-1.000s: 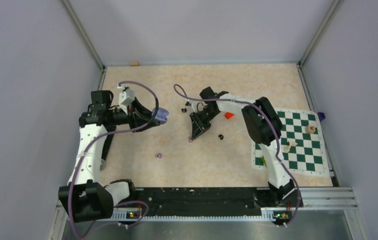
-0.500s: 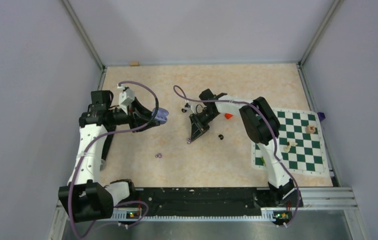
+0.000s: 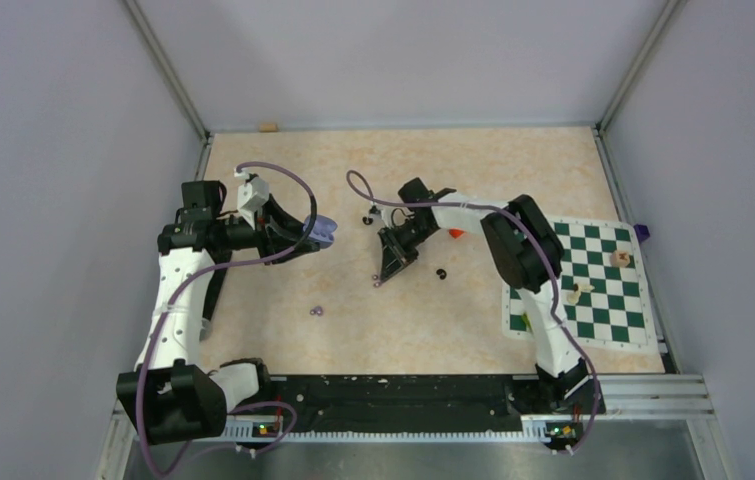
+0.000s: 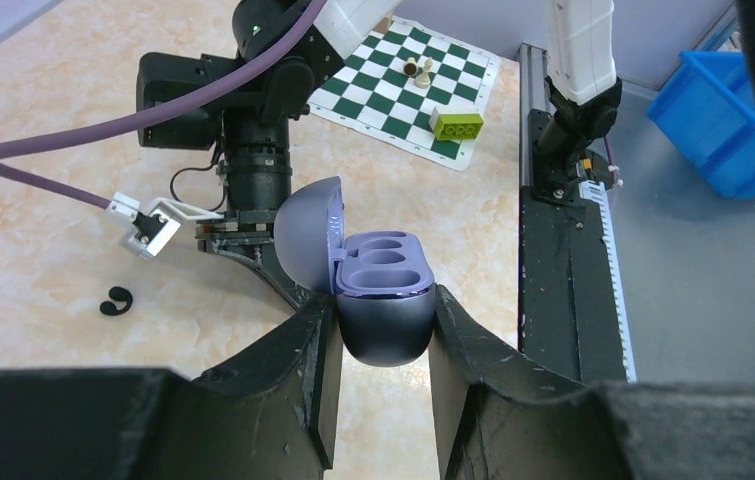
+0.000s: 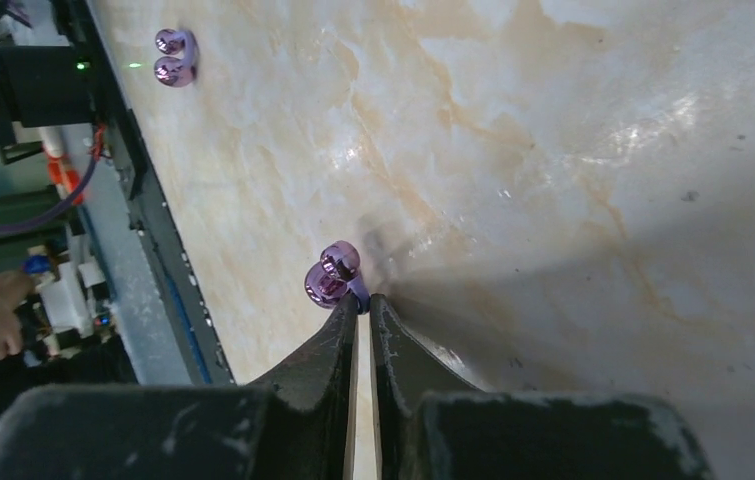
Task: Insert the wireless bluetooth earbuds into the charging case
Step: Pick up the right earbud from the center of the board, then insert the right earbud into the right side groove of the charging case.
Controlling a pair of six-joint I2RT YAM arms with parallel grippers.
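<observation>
My left gripper (image 4: pixel 383 312) is shut on the lilac charging case (image 4: pixel 383 300) and holds it upright with the lid open and both wells empty. The case also shows in the top view (image 3: pixel 321 230). My right gripper (image 5: pixel 363 300) is shut on a lilac earbud (image 5: pixel 333 275), pinched at the fingertips close to the tabletop, mid-table (image 3: pixel 378 282). A second lilac earbud (image 3: pixel 317 311) lies nearer the front (image 5: pixel 174 56). One black earbud (image 3: pixel 441 273) lies right of the right gripper, and another (image 3: pixel 368 218) lies behind it (image 4: pixel 114 300).
A small red block (image 3: pixel 457 231) lies by the right arm. A chessboard mat (image 3: pixel 608 318) with pieces and a green brick (image 4: pixel 456 122) lies at the right. A blue bin (image 4: pixel 743 110) stands off the table. A wooden block (image 3: pixel 268 127) lies at the back edge.
My right gripper has just closed on the lilac earbud. The left arm and the case have not moved.
</observation>
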